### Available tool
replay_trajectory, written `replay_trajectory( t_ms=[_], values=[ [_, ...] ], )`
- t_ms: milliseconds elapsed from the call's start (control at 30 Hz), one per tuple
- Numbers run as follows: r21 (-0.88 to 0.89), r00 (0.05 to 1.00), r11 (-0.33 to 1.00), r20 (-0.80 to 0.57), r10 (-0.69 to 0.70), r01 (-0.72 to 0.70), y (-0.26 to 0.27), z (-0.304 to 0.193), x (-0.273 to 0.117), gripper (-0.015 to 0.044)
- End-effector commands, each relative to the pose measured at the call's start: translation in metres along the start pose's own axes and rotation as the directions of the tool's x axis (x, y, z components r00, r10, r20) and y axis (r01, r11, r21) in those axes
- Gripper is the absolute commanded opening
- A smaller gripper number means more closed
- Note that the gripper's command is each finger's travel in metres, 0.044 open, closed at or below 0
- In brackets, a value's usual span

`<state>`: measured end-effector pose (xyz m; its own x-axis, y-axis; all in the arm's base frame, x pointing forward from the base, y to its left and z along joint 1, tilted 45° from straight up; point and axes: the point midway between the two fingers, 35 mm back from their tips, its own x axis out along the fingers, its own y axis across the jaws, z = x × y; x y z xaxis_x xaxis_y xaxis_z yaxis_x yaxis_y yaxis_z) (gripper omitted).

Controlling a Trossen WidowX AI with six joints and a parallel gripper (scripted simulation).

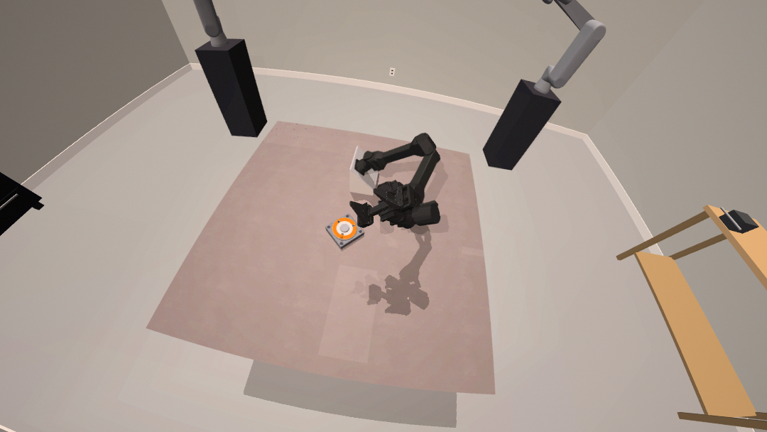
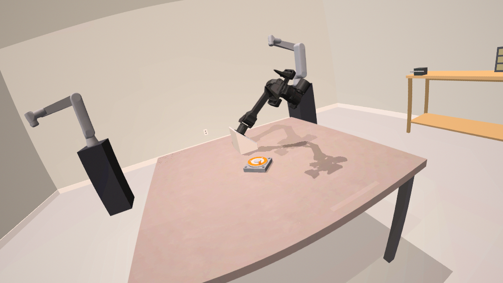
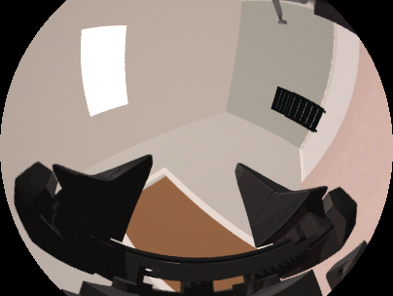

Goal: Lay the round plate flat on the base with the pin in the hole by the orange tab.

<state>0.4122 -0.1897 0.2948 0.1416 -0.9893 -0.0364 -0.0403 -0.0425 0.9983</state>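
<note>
Orange plate [image 2: 258, 161] on grey base [image 2: 257, 167], white post [image 2: 259, 160] through its centre, gripper [image 2: 281, 72] raised at 1 o'clock, fingers apart, empty

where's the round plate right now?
The round plate lies on the grey base mid-table in the exterior view, just in front of the arm's white mount. The open gripper is raised well above, not touching it.

Orange round plate [image 2: 258, 161] on grey square base [image 2: 257, 168], mid-table.

High top view, distant exterior side view, both sharing the table [image 1: 300, 300], wrist view facing walls
</note>
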Motion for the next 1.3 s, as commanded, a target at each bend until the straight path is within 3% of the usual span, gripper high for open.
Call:
replay_trajectory(
  t_ms=[0, 100, 167, 233, 300, 367, 467, 567, 600, 767, 833, 933, 1033, 1267],
  values=[
    [-0.028, 1.000, 1.000, -0.012, -0.006, 0.006, -0.003, -0.002, 0.001, 0.0374],
    [-0.409, 0.977, 0.912, -0.170, -0.125, 0.046, -0.045, -0.026, 0.011, 0.0295],
    [-0.678, 0.923, 0.735, -0.274, -0.271, 0.015, -0.087, -0.039, 0.015, 0.0243],
    [-0.812, 0.864, 0.583, -0.323, -0.386, -0.043, -0.118, -0.044, 0.013, 0.0190],
    [-0.858, 0.829, 0.507, -0.340, -0.443, -0.081, -0.133, -0.045, 0.012, 0.0138],
    [-0.927, 0.714, 0.310, -0.363, -0.599, -0.211, -0.174, -0.043, 0.004, 0.0085],
    [-0.916, 0.569, 0.155, -0.354, -0.742, -0.369, -0.212, -0.034, -0.010, 0.0006],
    [-0.870, 0.452, 0.086, -0.334, -0.827, -0.485, -0.236, -0.026, -0.022, 0.0000],
    [-0.827, 0.367, 0.062, -0.314, -0.875, -0.559, -0.250, -0.019, -0.031, 0.0000],
    [-0.588, -0.015, 0.142, -0.216, -0.976, -0.796, -0.292, 0.014, -0.076, 0.0000],
    [-0.548, -0.079, 0.178, -0.201, -0.977, -0.817, -0.296, 0.020, -0.083, 0.0000],
    [-0.376, -0.359, 0.389, -0.149, -0.921, -0.841, -0.304, 0.042, -0.118, 0.0000],
    [-0.229, -0.604, 0.620, -0.144, -0.784, -0.750, -0.297, 0.059, -0.149, 0.0000],
    [-0.200, -0.650, 0.667, -0.150, -0.745, -0.718, -0.294, 0.061, -0.155, 0.0000]
  ],
)
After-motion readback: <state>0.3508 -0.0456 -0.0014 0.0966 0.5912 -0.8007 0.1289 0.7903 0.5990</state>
